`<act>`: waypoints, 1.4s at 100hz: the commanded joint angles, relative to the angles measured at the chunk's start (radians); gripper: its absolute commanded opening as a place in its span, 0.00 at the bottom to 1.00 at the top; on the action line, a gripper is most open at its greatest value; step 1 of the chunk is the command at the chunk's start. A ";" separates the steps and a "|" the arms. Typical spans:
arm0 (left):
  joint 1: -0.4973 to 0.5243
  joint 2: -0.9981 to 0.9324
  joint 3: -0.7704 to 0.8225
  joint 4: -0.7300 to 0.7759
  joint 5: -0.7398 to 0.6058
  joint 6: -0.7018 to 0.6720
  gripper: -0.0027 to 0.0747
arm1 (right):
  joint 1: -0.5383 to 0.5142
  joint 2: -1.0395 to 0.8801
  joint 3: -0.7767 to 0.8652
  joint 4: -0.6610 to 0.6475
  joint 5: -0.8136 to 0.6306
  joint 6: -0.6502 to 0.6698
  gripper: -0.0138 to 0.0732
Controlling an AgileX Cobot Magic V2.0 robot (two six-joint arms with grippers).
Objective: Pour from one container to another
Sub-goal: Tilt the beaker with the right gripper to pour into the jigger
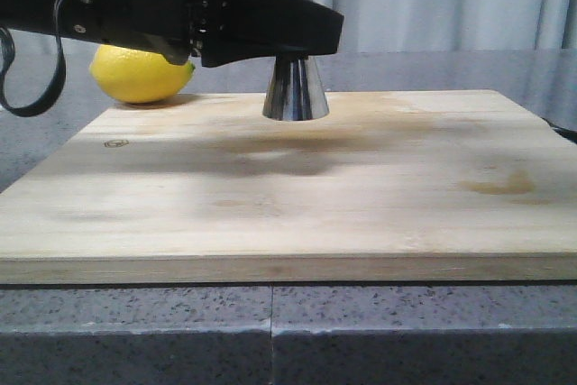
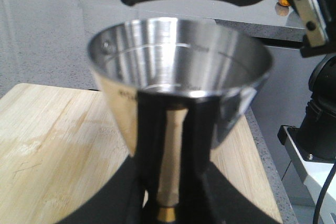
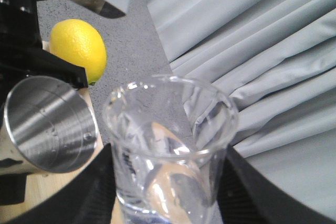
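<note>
Left pincer (image 2: pixel 173 192) around jigger (image 2: pixel 178 77)

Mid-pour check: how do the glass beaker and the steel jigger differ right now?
The beaker is clear glass you can see through; the jigger is shiny, opaque steel. The beaker sits in the right end effector, while the jigger is gripped by the left end effector. In the front view the jigger is held above the wooden board; the beaker is out of sight there. Both have open, round mouths.

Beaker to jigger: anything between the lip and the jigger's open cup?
Nothing visible. The glass beaker, held by the right end effector, sits beside the steel jigger, whose open cup is unobstructed. The lemon lies beyond both.
</note>
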 commanded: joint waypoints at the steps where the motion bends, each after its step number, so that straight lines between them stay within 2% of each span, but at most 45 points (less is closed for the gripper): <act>1: -0.010 -0.049 -0.023 -0.038 -0.205 -0.009 0.01 | 0.002 -0.017 -0.040 -0.030 -0.014 -0.002 0.32; 140: -0.010 -0.049 -0.023 -0.038 -0.205 -0.009 0.01 | 0.002 -0.017 -0.040 -0.177 -0.004 -0.002 0.32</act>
